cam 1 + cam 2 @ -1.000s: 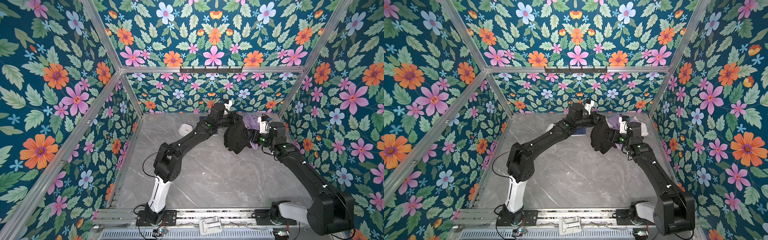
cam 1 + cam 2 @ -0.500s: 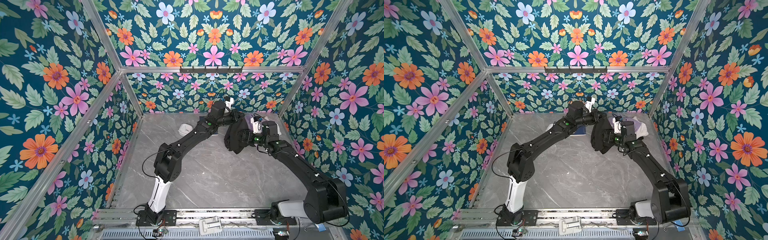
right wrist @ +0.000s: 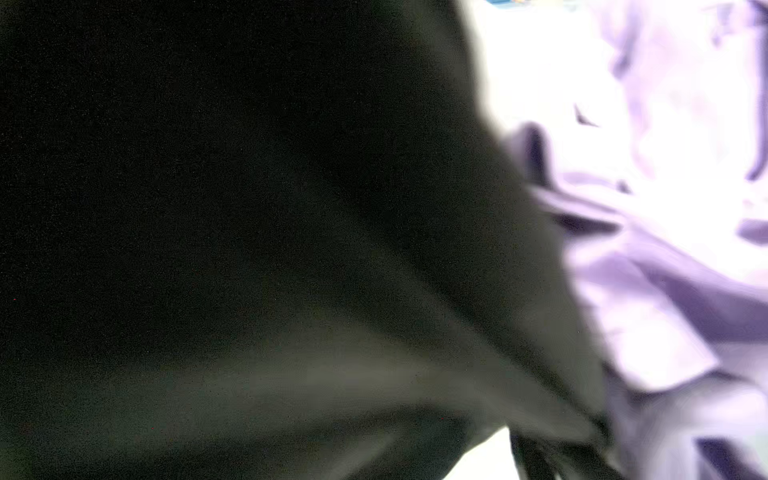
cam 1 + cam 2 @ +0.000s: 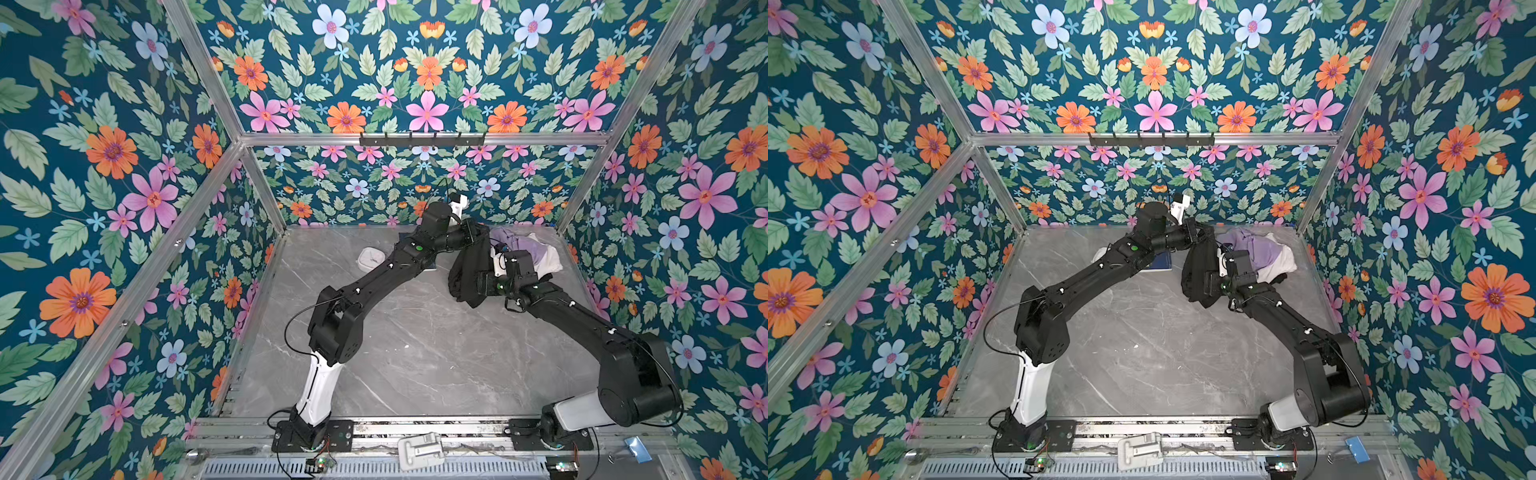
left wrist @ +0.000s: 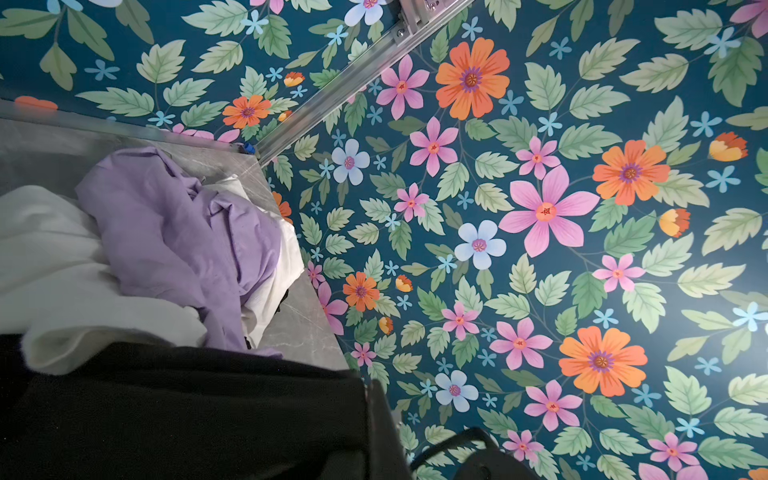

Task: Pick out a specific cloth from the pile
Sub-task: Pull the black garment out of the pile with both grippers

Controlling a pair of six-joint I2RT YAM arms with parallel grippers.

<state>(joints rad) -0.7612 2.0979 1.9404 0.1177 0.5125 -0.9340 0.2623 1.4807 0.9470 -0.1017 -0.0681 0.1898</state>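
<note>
Black fabric, the cloth [image 4: 464, 272], hung in both top views from the left fingers [image 4: 473, 237], which were pinched together on its upper edge. I judge it was held high so that its length would drop free of the pile [image 4: 530, 253], which lay on the surface [image 4: 415, 332] just beyond those fingers. Whether the lowest folds touched the surface I could not tell. The right fingers [image 4: 481, 286] pressed into the hanging cloth partway down, below the left fingers, likely to steady or gather it. Dark on dark, they did not show whether they stood apart or had closed.

From the left wrist, the cloth [image 5: 166, 415] lay bunched right against one of the fingers [image 5: 386, 428]. The white garment [image 5: 54, 266] and lavender garment [image 5: 174, 232] lay past the fingertips, untouched, in the corner by the wall [image 5: 540, 208].

From the right wrist, blurred black cloth [image 3: 208, 208] filled nearly everything ahead of the fingers, with lavender fabric beyond it. The fingers themselves did not show.
</note>
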